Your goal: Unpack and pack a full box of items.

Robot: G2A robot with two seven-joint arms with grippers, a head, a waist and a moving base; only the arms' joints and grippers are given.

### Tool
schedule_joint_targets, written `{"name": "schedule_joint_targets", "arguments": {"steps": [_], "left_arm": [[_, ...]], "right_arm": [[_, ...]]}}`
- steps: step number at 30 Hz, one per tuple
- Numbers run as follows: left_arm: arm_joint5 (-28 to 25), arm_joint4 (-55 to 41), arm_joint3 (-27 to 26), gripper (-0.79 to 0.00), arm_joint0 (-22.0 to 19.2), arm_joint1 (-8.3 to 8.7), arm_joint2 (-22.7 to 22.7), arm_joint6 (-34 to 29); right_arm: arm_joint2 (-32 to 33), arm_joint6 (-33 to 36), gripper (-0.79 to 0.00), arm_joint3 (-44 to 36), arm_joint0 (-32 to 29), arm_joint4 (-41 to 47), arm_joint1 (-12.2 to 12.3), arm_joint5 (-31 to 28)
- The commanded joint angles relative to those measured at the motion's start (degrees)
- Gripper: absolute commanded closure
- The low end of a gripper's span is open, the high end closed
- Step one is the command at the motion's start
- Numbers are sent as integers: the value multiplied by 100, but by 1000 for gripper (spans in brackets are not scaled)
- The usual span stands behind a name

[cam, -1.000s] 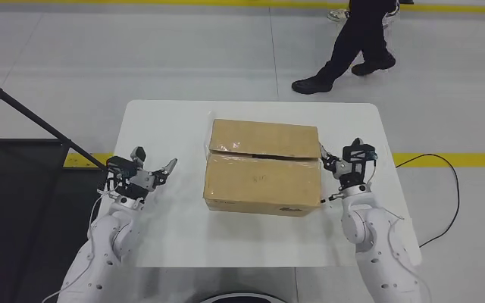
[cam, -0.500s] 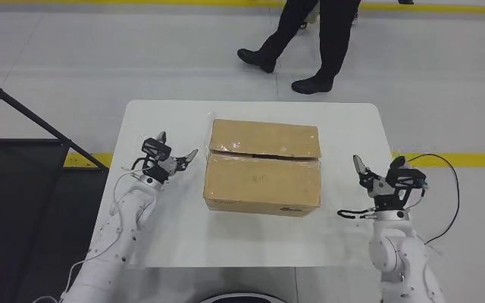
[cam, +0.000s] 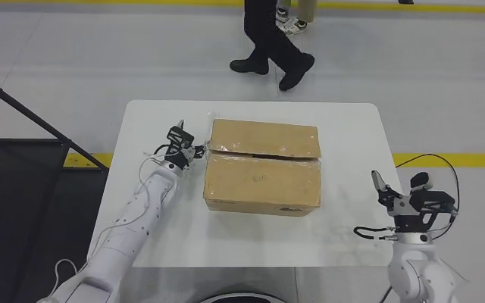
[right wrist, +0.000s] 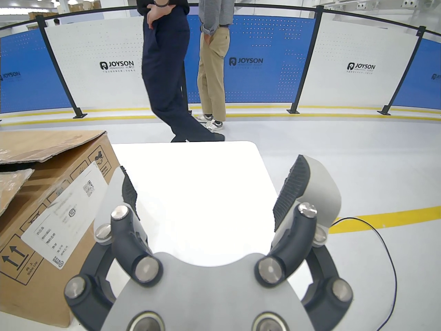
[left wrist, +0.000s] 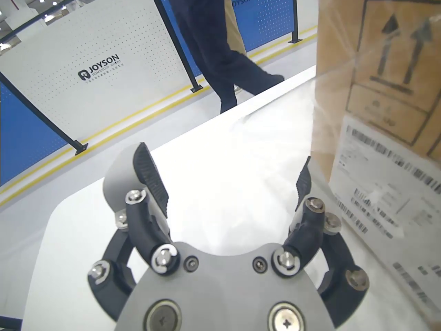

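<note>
You are only at the start: the box (cam: 263, 168) sits mid-table (cam: 151, 121) with flaps down and nothing unpacked, the left gripper (left wrist: 224, 160) spread just beside it, the right gripper (right wrist: 212, 165) spread farther off.

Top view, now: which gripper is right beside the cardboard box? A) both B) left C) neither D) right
B: the left gripper sits open by the cardboard box's far left corner, while the right gripper hangs open, well apart from it, near the table's right edge.
</note>
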Motion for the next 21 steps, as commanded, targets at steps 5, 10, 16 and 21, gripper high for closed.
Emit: {"name": "schedule_joint_targets", "arguments": {"steps": [5,10,16,21], "left_arm": [[343,-239,514,-785,-286,-170,160,570],[697,-308,769,-785,-377,-243,160,1023],[1210,-243,801,-785,-262,-231,6,1529],[1529,-159,608,-785,5,-155,-231,1647]], "right_arm": [[48,106,-785,52,36,-69,12,-209],[44,164,-785,113,95,-47,11,-271],[-11,263,-785,119,155,-65,11,-394],[-93,297,-785,130,216,-79,6,-439]]}}
